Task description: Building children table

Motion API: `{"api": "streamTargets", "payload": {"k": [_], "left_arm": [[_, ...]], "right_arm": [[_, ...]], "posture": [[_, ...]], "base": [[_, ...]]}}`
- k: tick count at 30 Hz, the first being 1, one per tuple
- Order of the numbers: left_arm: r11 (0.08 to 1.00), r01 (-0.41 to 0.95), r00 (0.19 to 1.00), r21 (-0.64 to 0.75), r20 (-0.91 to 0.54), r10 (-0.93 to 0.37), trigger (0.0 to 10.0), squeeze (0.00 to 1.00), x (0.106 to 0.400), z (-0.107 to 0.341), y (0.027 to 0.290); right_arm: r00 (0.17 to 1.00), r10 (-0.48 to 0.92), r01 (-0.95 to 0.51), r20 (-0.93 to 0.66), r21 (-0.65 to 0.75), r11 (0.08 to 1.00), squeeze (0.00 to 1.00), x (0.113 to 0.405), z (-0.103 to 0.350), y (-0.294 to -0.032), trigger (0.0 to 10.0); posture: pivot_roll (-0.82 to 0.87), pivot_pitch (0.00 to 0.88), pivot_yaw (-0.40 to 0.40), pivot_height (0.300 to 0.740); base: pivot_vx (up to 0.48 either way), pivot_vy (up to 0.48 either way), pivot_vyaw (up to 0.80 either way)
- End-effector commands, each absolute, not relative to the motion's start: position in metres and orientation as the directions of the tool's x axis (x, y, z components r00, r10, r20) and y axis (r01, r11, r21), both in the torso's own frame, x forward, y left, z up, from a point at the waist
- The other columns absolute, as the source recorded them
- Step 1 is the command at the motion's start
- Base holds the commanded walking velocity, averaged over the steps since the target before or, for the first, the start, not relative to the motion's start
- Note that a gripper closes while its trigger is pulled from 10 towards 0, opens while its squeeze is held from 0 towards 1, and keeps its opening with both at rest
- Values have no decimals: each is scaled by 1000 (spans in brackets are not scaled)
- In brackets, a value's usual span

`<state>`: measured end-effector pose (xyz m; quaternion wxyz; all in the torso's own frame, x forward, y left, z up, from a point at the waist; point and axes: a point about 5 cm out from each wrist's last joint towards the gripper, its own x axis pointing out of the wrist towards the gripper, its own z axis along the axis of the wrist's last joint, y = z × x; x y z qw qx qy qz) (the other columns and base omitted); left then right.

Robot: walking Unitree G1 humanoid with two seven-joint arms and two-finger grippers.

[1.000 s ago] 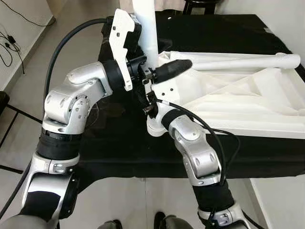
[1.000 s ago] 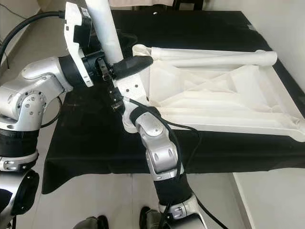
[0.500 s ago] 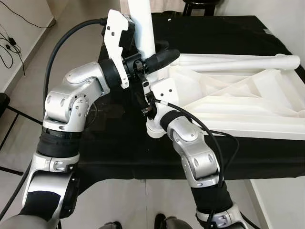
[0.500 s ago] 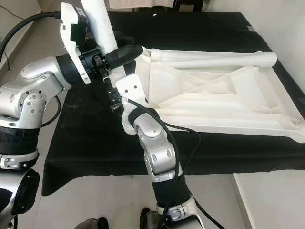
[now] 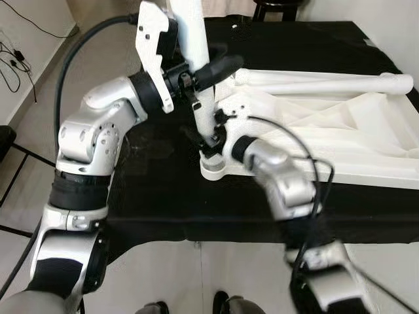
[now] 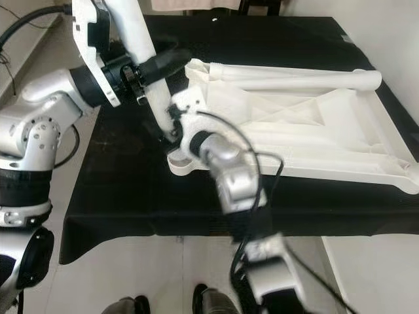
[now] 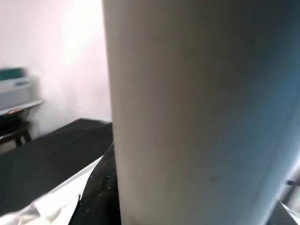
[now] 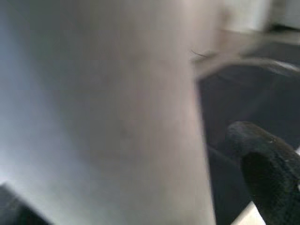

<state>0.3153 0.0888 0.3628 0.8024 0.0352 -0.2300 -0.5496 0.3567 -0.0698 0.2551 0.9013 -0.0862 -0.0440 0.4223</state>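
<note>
Fitting first leg (image 5: 196, 59): near-upright at 10 o'clock on black table (image 5: 157, 190), foot at tabletop's (image 5: 340, 137) corner socket (image 5: 213, 169). Left end effector (image 5: 206, 72) clamped on it; right end effector (image 5: 209, 134) steadies its base, closure indeterminate. Second leg (image 5: 327, 84) lies loose; most assembly remains.

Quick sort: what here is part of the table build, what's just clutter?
Job:
- upright white leg, held by left pincer
- right pincer at its lower end
- upturned white tabletop
- loose leg

Lying about:
- black cloth
- wall cables
- stool
</note>
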Motion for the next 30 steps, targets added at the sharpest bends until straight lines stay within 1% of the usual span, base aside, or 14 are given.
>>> {"api": "streamTargets", "payload": {"k": [1,2,4,6,7,9,14,15,16,17,18,20,23,30], "left_arm": [[107,939,23,327,250,-968,0,0,294,357,50],[96,940,14,329,244,-970,0,0,292,356,48],[96,940,14,329,244,-970,0,0,292,356,48],[89,943,8,322,245,-969,0,0,290,357,43],[89,943,8,322,245,-969,0,0,290,357,43],[92,948,11,304,259,-966,0,0,292,358,39],[41,960,-29,277,247,-969,0,0,294,357,36],[14,962,-51,272,232,-971,0,0,294,356,35],[14,962,-51,272,232,-971,0,0,294,356,35],[-16,962,-77,273,214,-974,0,0,293,356,34],[-34,961,-92,274,203,-975,0,0,292,355,34],[-34,961,-92,274,203,-975,0,0,292,355,34],[-77,943,-141,325,178,-974,0,0,270,363,22],[-87,929,-157,360,171,-973,0,0,257,367,16]], "right_arm": [[534,845,-818,18,-244,521,690,351,266,-44,10000],[489,872,-843,7,-252,475,0,350,267,-43,10000],[489,872,-843,7,-252,475,0,350,267,-43,10000],[379,925,-889,-16,-285,359,0,350,271,-43,10000],[379,925,-889,-16,-285,359,0,350,271,-43,10000],[312,950,-909,-25,-297,291,0,350,275,-43,10000],[262,965,-932,-1,-261,252,0,351,282,-42,10000],[234,972,-941,-5,-253,225,0,351,282,-41,2980],[234,972,-941,-5,-253,225,0,351,282,-41,2980],[180,983,-953,-25,-254,167,0,349,280,-40,0],[143,989,-958,-40,-255,129,0,348,279,-40,0],[143,989,-958,-40,-255,129,0,348,279,-40,0],[67,993,-969,-95,-243,42,0,346,270,-35,0],[82,990,-969,-112,-241,52,0,349,264,-31,0]], "posture": [[-216,183,-29,740],[-217,182,-27,740],[-217,182,-27,740],[-209,186,-27,740],[-209,186,-27,740],[-208,185,-30,740],[-205,187,-34,740],[-205,188,-34,740],[-205,188,-34,740],[-206,187,-36,740],[-206,187,-36,740],[-206,187,-36,740],[-213,184,-41,740],[-212,185,-41,740]], "base": [[0,0,0],[0,0,0],[0,0,0],[0,0,0],[0,0,0],[0,0,0],[0,0,0],[0,0,0],[0,0,0],[0,0,0],[0,0,0],[0,0,0],[0,0,0],[0,0,0]]}}
